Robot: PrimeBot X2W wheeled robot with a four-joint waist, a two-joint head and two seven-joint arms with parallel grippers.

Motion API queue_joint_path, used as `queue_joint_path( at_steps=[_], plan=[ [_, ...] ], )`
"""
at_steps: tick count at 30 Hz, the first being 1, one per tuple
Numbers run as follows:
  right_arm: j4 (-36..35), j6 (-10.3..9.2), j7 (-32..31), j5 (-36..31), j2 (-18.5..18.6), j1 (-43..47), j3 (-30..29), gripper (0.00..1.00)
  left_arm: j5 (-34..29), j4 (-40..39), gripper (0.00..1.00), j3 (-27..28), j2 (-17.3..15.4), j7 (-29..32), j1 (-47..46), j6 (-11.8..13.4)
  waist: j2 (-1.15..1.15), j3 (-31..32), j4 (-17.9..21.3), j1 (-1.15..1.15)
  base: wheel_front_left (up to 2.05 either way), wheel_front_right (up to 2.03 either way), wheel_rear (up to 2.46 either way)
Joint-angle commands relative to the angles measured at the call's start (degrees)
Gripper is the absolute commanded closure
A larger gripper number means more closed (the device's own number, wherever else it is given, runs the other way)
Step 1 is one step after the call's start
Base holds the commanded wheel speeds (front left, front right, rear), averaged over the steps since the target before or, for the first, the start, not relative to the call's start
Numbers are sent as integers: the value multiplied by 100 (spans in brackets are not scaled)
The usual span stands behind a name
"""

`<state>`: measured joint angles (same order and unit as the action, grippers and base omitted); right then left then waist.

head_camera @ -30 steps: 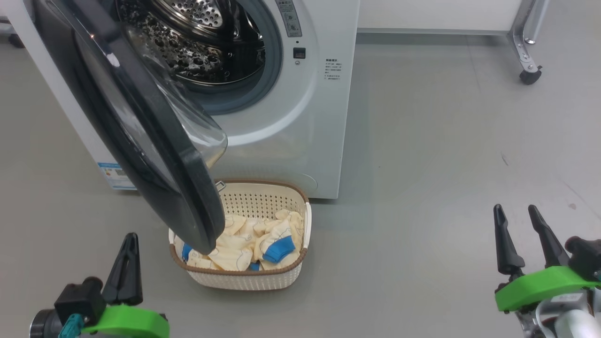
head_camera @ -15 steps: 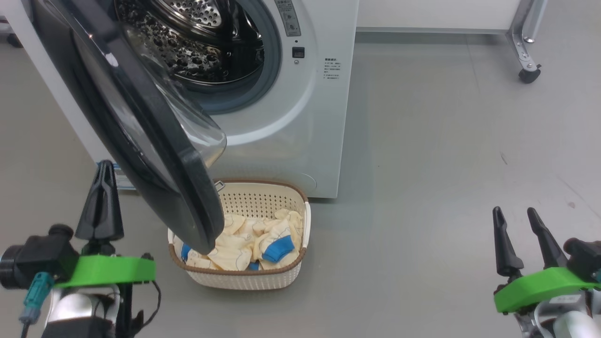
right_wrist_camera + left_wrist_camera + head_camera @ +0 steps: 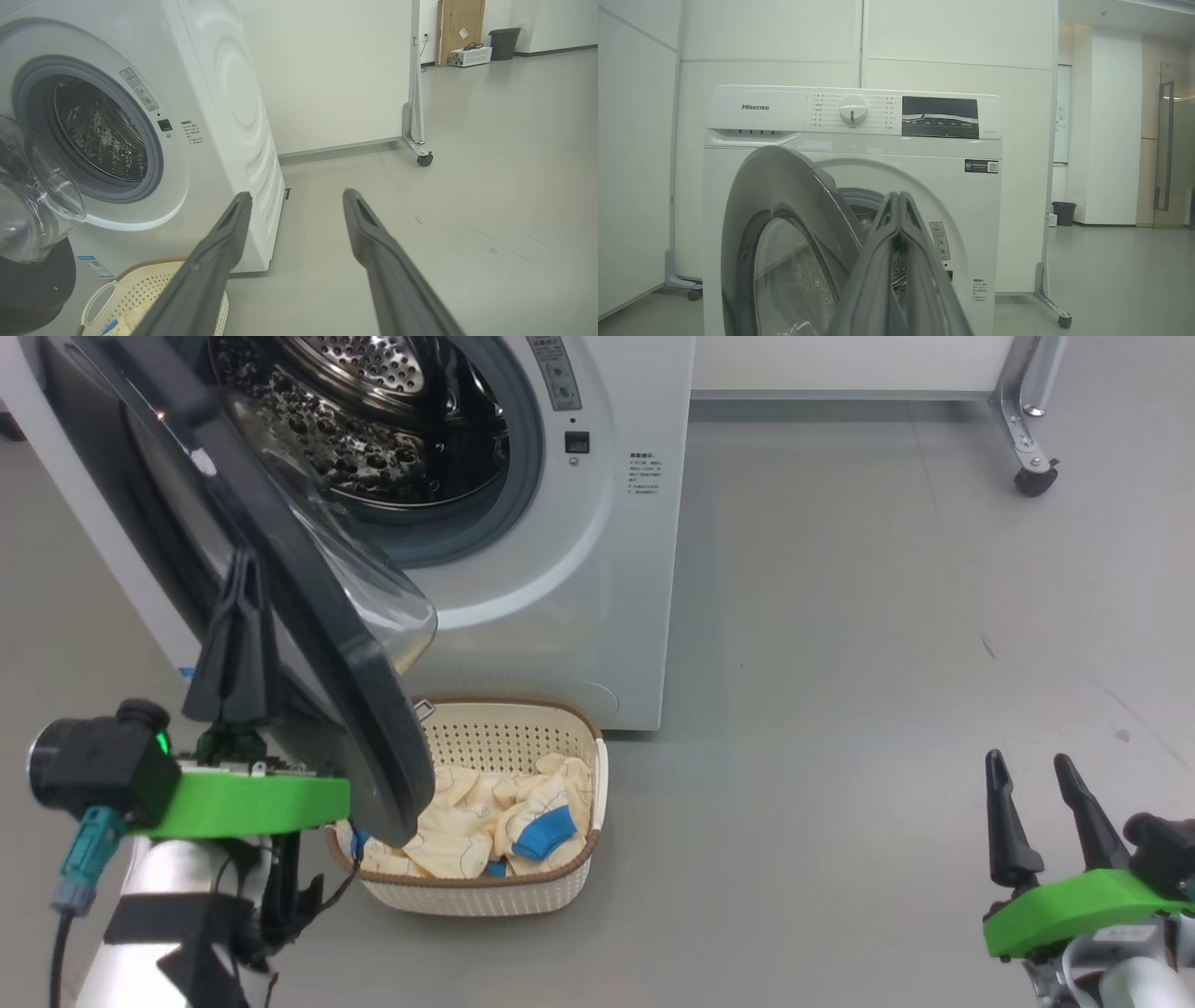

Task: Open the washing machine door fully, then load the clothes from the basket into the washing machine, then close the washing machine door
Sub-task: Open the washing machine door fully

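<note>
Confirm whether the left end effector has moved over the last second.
Yes. Judged against the basket, the left end effector has climbed the head view, from beside the basket up to the outer face of the washing machine door.

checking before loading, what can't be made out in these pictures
Head view: the washing machine door hides the left end of the basket and some of the clothes.
Head view: the left tool overlaps the door; contact unclear.
Left wrist view: the bottom edge cuts off the door's lower part.
</note>
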<state>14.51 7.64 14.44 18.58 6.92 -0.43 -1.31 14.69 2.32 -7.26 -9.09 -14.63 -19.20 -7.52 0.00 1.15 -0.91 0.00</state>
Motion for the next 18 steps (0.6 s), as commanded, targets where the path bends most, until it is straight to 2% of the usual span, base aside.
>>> queue_joint_path(
  at_steps=[1,11,18],
  plan=[
    [-161,-15,56,-36,56,-303,125,0,31,-123,100,148,-147,-37,-364,3,0,-2,11,0,0,0,0],
    [-156,-15,56,-41,36,-318,149,0,334,505,100,-664,0,-37,-800,3,0,4,144,0,0,0,0],
    [-127,-15,56,-48,51,-354,214,0,553,1286,100,-1341,71,99,-1081,3,0,14,264,0,0,0,0]
  ],
)
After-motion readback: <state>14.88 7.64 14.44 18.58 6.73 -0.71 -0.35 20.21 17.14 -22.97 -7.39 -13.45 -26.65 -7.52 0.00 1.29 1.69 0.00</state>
